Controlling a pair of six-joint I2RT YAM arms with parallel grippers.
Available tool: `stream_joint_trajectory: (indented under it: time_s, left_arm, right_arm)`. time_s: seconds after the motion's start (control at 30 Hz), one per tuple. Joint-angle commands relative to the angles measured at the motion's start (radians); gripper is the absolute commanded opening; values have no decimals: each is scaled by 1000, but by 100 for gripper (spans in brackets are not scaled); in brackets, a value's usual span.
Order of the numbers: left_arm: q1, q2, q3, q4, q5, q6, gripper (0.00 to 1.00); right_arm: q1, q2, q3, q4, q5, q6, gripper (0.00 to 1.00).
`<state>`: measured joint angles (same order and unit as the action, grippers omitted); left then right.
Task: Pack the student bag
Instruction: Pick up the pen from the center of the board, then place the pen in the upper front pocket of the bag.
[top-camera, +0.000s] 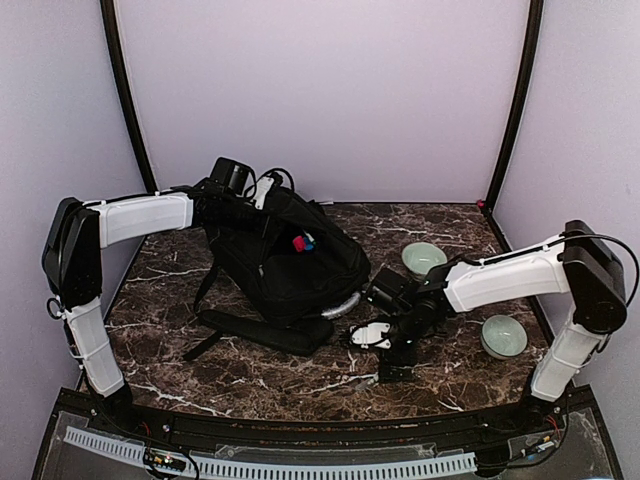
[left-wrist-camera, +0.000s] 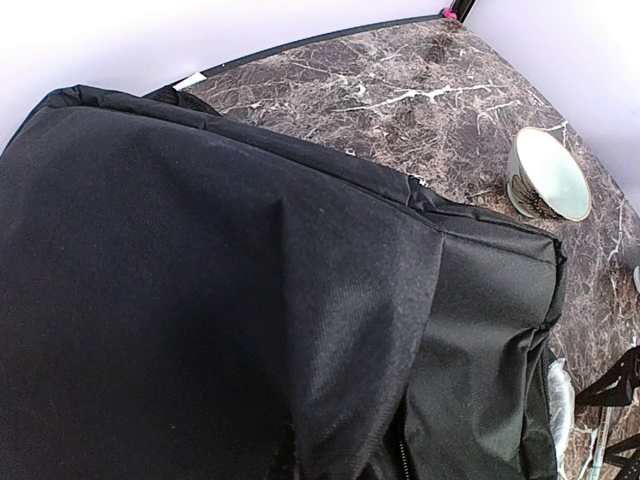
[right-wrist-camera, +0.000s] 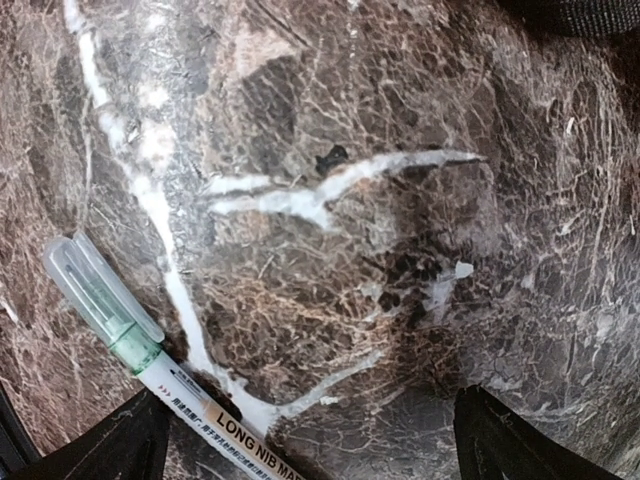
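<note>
Backpack (top-camera: 285, 255), likely soft and floppy (best taken by seam or strap): left gripper (top-camera: 240, 185) clenched on its far fabric; right gripper (right-wrist-camera: 310, 445) spread wide over a pen (right-wrist-camera: 125, 340).

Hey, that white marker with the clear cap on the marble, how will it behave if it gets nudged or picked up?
The marker looks round and slim, so a sideways nudge would probably roll it on the smooth marble table. Its plastic barrel seems stiff and light, likely slippery to pinch. Gripping the clear cap might pull it off.
</note>
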<state>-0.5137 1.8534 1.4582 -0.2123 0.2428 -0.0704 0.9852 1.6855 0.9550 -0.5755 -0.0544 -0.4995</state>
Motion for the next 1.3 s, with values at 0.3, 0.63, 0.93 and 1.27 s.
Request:
stream_joint_trajectory:
  time_s: [0.3,0.63,0.93,1.27]
  left_arm:
    - [-26,-57,44,24,58,12,3]
    - [-26,-43,44,21,58,15,3]
    - [-25,-40,45,19,52,18,3]
    - [-26,-43,45,22,58,20,3]
  right_arm:
    - [-92,215,75,-109,-6,79,98]
    - [-25,203,58,-95,18,110,33]
    - [-29,87,34,-146,43,146,6]
    - [-122,-19,241,-243,-156,172,0]
